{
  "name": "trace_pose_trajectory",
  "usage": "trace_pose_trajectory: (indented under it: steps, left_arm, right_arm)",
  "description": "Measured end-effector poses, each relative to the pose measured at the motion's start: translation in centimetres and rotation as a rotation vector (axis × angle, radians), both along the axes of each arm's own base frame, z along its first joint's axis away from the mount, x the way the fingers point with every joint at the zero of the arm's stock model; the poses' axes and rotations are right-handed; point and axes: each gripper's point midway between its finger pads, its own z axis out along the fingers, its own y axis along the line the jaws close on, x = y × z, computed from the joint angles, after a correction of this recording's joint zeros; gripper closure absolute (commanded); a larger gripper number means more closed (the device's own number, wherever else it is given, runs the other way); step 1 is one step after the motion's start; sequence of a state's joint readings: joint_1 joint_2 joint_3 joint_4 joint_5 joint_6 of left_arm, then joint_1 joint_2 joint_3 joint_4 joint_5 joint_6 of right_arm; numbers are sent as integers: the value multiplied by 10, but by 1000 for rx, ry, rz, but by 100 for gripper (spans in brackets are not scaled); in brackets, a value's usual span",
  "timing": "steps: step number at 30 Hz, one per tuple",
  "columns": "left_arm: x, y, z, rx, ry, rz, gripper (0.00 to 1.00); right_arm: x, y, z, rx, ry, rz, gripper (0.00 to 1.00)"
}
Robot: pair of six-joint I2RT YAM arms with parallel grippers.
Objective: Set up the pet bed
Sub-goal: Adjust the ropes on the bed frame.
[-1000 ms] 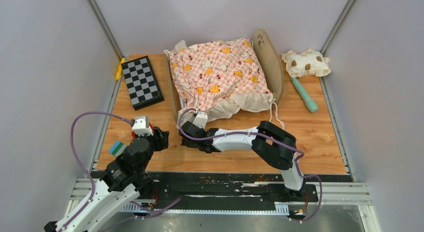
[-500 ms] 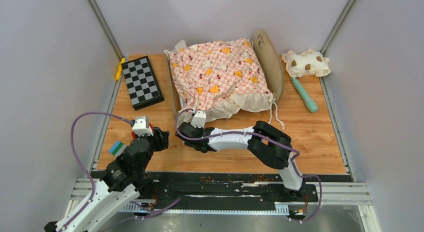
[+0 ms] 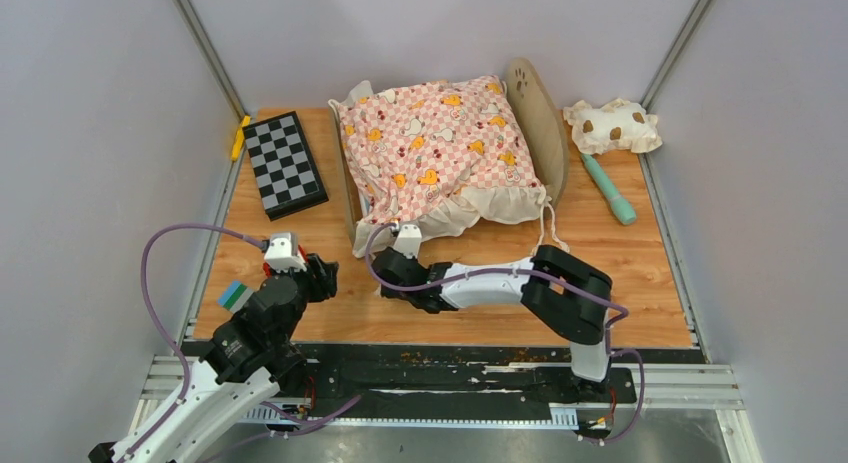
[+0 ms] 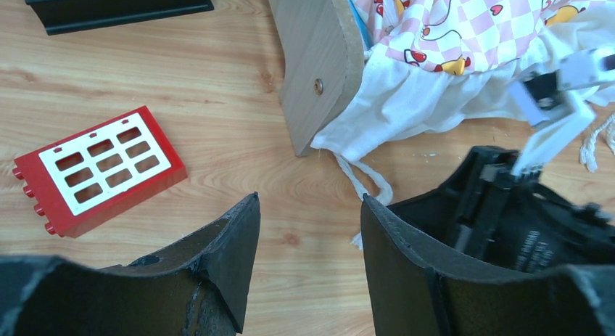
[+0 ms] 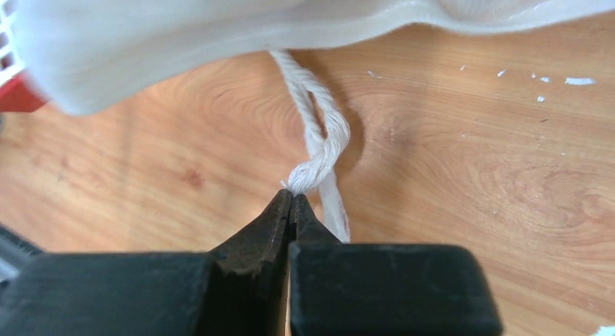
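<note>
The pet bed (image 3: 537,118) stands at the back middle, its paw-print headboard on the right and its wooden foot end (image 4: 312,60) on the left. A pink checkered cushion (image 3: 435,148) lies over it, its white ruffle (image 5: 217,24) hanging off the near side. A white cord (image 5: 323,144) trails from the ruffle onto the table. My right gripper (image 5: 291,197) is shut on the end of that cord, just in front of the bed (image 3: 385,263). My left gripper (image 4: 310,205) hovers open and empty over bare table, left of the right one (image 3: 322,278).
A black-and-white chessboard (image 3: 284,163) lies at the back left with a yellow piece (image 3: 240,136) just left of it. A red window brick (image 4: 98,169) lies near my left gripper. A cream brown-spotted pillow (image 3: 612,125) and a teal stick (image 3: 610,188) lie at the back right.
My right gripper has closed on the cord's end and shifted slightly right and toward the near edge. The left arm has not moved.
</note>
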State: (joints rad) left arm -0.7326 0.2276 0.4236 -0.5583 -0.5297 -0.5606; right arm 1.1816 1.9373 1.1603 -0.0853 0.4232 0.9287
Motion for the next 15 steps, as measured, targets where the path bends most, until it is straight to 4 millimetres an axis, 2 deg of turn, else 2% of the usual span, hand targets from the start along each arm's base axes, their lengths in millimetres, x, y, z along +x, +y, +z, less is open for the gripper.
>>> trace_pose_trajectory:
  steps: [8, 11, 15]
  left_arm:
    - [0, 1, 2, -6, -8, 3, 39]
    - [0, 1, 2, -6, -9, 3, 39]
    - [0, 1, 2, -7, -8, 2, 38]
  right_arm:
    - [-11, 3, 66, 133, -78, 141, 100]
    - [-14, 6, 74, 140, -97, 209, 100]
    - [-19, 4, 70, 73, -132, 317, 100]
